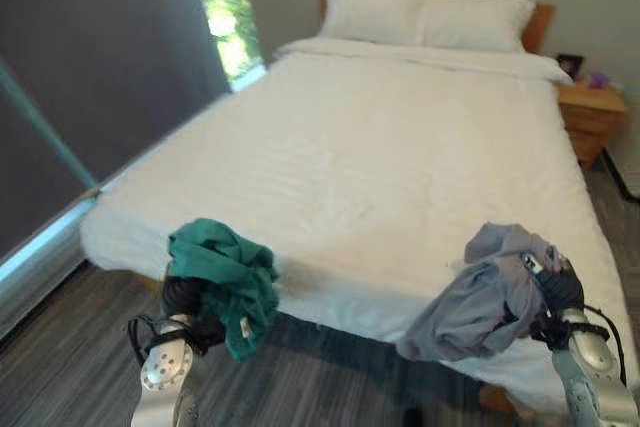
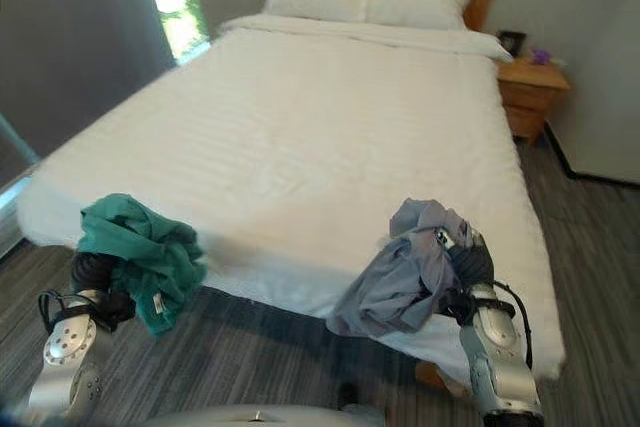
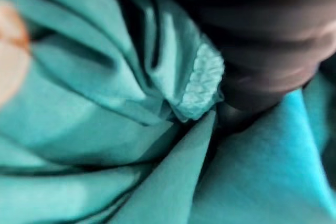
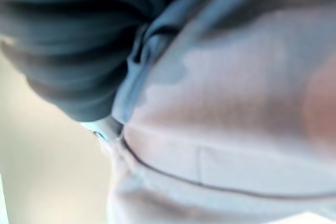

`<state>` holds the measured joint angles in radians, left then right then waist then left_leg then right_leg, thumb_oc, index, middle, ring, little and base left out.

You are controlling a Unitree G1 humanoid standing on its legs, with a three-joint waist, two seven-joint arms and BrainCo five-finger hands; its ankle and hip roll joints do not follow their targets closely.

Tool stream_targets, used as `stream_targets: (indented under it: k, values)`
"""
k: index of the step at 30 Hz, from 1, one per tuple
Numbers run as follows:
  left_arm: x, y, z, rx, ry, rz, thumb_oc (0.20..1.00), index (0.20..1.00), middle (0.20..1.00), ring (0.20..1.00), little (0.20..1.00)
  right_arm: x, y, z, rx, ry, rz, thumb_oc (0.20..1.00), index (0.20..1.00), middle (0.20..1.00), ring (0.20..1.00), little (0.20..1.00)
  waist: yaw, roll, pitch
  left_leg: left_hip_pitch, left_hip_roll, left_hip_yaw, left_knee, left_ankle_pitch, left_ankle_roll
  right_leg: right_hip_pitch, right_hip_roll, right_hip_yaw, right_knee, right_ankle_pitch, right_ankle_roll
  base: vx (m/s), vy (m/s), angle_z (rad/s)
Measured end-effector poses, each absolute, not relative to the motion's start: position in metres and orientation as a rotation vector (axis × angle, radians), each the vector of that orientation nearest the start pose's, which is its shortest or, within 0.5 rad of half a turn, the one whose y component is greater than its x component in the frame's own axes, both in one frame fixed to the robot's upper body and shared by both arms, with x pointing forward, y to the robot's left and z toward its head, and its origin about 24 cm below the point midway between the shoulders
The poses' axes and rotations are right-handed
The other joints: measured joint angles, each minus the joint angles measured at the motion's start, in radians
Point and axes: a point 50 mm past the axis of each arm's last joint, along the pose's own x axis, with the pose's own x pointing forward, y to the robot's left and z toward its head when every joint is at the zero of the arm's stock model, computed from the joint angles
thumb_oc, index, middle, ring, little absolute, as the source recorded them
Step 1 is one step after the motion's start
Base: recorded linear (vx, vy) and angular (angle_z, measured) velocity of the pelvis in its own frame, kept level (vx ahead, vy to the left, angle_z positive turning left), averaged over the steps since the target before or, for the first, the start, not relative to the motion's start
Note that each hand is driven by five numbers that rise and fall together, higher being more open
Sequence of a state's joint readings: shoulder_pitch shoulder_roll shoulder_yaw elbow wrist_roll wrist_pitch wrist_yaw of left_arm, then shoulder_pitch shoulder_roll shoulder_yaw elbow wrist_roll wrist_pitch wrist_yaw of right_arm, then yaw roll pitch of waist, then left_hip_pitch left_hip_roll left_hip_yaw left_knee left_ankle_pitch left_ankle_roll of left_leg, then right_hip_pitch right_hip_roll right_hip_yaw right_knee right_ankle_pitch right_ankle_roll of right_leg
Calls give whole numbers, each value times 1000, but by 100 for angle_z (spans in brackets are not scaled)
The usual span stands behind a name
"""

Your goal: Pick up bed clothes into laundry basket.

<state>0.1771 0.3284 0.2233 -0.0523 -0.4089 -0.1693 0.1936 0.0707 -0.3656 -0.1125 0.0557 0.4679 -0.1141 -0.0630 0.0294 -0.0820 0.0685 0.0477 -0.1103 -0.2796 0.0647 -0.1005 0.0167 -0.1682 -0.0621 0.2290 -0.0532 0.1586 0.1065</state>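
Holding a crumpled teal-green cotton garment (image 1: 225, 272), the left hand (image 1: 183, 299) is raised in front of the near edge of the large bed with white sheets (image 1: 380, 167). The garment is bunched over the hand and hangs down past it, clear of the mattress. In the left wrist view the teal cloth (image 3: 105, 129) lies against the dark ribbed cover; the fingers are nearly closed on the cloth.

The right hand (image 2: 468, 265) is raised at the near right part of the bed with a rumpled grey fabric garment (image 2: 400, 282) draped over it and hanging toward the grey wood-look floor (image 2: 250, 352). Its fingers are also nearly closed on the cloth.

Two white pillows (image 1: 425, 15) lie at the headboard. A wooden nightstand (image 1: 590, 112) stands beside the far right corner of the bed.
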Motion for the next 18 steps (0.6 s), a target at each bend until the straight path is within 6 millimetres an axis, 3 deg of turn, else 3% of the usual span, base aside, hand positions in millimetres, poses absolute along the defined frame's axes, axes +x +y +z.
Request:
stream_targets:
  k: [1, 2, 3, 4, 5, 6, 7, 8, 9, 10, 11, 12, 13, 14, 15, 18]
  values:
    - [215, 282, 75, -53, -193, 450, 200, 200, 200, 200, 200, 238, -258, 56, 118, -83, -244, 200, 200, 200, 200, 200, -36, -25, 22, -16, -70, -80, 75, -36, 30, -12, 6, 80, -23, -16, 16, -77, 276, -312]
    - [223, 279, 88, -58, -260, 436, 200, 200, 200, 200, 200, 237, -267, 61, 118, -119, -292, 200, 200, 200, 200, 200, -51, -9, 38, -32, -117, -189, 142, -76, 107, -40, 42, 149, -4, -66, 96, -80, 213, -255]
    - [232, 278, 99, -58, -308, 415, 200, 200, 200, 200, 200, 229, -279, 57, 119, -113, -349, 200, 200, 200, 200, 200, -79, 8, 72, -49, -98, -131, 181, -97, 138, -89, 92, 160, 109, -54, 84, -214, 299, -200]
    - [235, 277, 105, -60, -336, 402, 200, 200, 200, 200, 200, 215, -289, 53, 115, -105, -410, 200, 200, 200, 200, 200, -96, 17, 76, -73, -69, -82, 175, -77, 113, -119, 113, 143, 219, -56, 82, -208, 181, -166]
    - [236, 274, 109, -47, -359, 362, 200, 200, 200, 200, 200, 200, -300, 48, 88, -80, -474, 200, 200, 200, 200, 200, -125, -9, 69, -46, -52, 12, 108, -44, 115, -135, 104, 126, 243, -65, 96, -264, 209, -152]
    - [235, 280, 114, -27, -375, 364, 200, 200, 200, 200, 200, 190, -304, 44, 67, -65, -492, 200, 200, 200, 200, 200, -136, -12, 72, -66, -54, 89, 102, -35, 99, -122, 80, 153, 188, 43, 108, -232, 114, -251]
    - [232, 295, 121, 70, -367, 358, 200, 200, 200, 200, 200, 189, -305, 39, 46, -33, -496, 200, 200, 200, 200, 200, -128, -38, 67, -87, -43, 210, 84, -33, 103, -131, 76, 205, 89, 105, 168, -257, 113, -238]
    - [231, 305, 125, 128, -358, 366, 200, 200, 200, 200, 200, 187, -308, 40, 30, -36, -512, 200, 200, 200, 200, 200, -148, -38, 69, -111, -28, 254, 92, -35, 122, -141, 68, 161, 85, 83, 178, -402, 201, -234]
    - [230, 311, 128, 170, -353, 379, 200, 200, 200, 200, 200, 186, -311, 42, 30, -43, -531, 200, 200, 200, 200, 200, -160, -16, 83, -128, -8, 291, 100, -36, 124, -138, 48, 65, 99, 39, 173, -419, 197, -189]
    - [228, 312, 126, 177, -346, 393, 200, 200, 200, 200, 200, 187, -312, 43, 33, -49, -546, 200, 200, 200, 200, 200, -152, 12, 101, -122, 29, 368, 106, -37, 126, -107, -25, -205, 185, -50, 129, -429, 176, -216]
    - [225, 308, 113, 115, -326, 420, 200, 200, 200, 200, 200, 187, -309, 41, 33, -37, -531, 200, 200, 200, 200, 200, -112, 48, 122, -56, 64, 435, 94, -46, 139, -20, -133, -479, 357, -159, 24, -294, 88, -251]
    - [222, 302, 101, 59, -303, 434, 200, 200, 200, 200, 200, 188, -309, 41, 17, -30, -518, 200, 200, 200, 200, 200, -74, 87, 123, -8, 87, 449, 69, -46, 139, 78, -172, -541, 438, -206, 41, -306, 49, -211]
    - [222, 298, 100, 39, -309, 432, 200, 200, 200, 200, 200, 192, -307, 48, -11, -46, -488, 200, 200, 200, 200, 200, -63, 115, 111, -15, 104, 457, 57, -41, 132, 151, -174, -507, 445, -246, 87, -235, 13, -168]
    - [224, 296, 106, 38, -333, 422, 200, 200, 200, 200, 200, 195, -303, 54, -42, -68, -458, 200, 200, 200, 200, 200, -53, 103, 109, -28, 104, 498, 50, -33, 120, 197, -180, -502, 420, -252, 97, -188, -39, -119]
    - [223, 297, 105, 22, -337, 441, 200, 200, 200, 200, 200, 200, -294, 55, -43, -73, -422, 200, 200, 200, 200, 200, -51, 87, 108, -31, 100, 521, 53, -28, 113, 233, -176, -505, 368, -206, 85, -99, -81, -114]
    - [222, 290, 95, 12, -291, 400, 200, 200, 200, 200, 200, 210, -280, 53, -26, -72, -345, 200, 200, 200, 200, 200, -33, 79, 76, -20, 114, 573, -9, 29, 78, 259, -145, -501, 228, -214, 94, -48, -152, -87]
